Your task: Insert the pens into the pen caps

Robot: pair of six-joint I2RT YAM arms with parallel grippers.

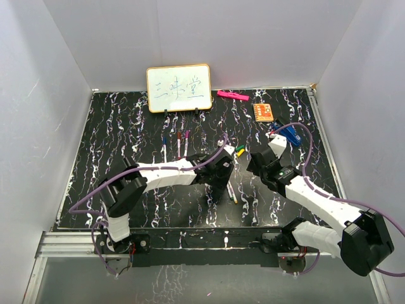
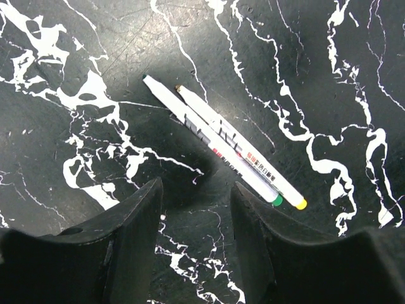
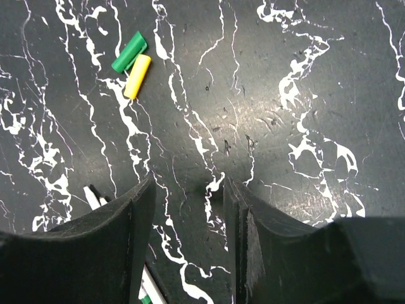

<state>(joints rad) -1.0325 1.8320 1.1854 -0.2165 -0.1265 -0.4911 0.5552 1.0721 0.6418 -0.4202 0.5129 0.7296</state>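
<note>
The left claw (image 2: pixel 196 187) is hovering over the black, white-veined desk (image 1: pixel 114 126) with its jaws standing apart and gripping nothing; only bare desk is showing between its fingers. Just ahead of it, a green-ended pen (image 2: pixel 211 138) and a yellow-ended pen (image 2: pixel 240 145) are lying flat and side by side, touching along their white barrels, uncapped, with their coloured ends pointing the same way. The right claw (image 3: pixel 188 187) is hanging near them with its jaws also parted and nothing between them. Ahead of it and off to its left, a green cap (image 3: pixel 129 52) and a yellow cap (image 3: pixel 137 76) are lying just beside each other on the desk, apart from the two pens, whose tips are peeking out beside that claw's left finger. Further back, three more pens (image 1: pixel 180 145) are lying in a loose row in front of a small whiteboard (image 1: pixel 179 88) that is standing at the far edge. A pink highlighter (image 1: pixel 232 95), an orange card (image 1: pixel 263 112) and a blue stapler (image 1: pixel 290 134) are lying toward the far right.
</note>
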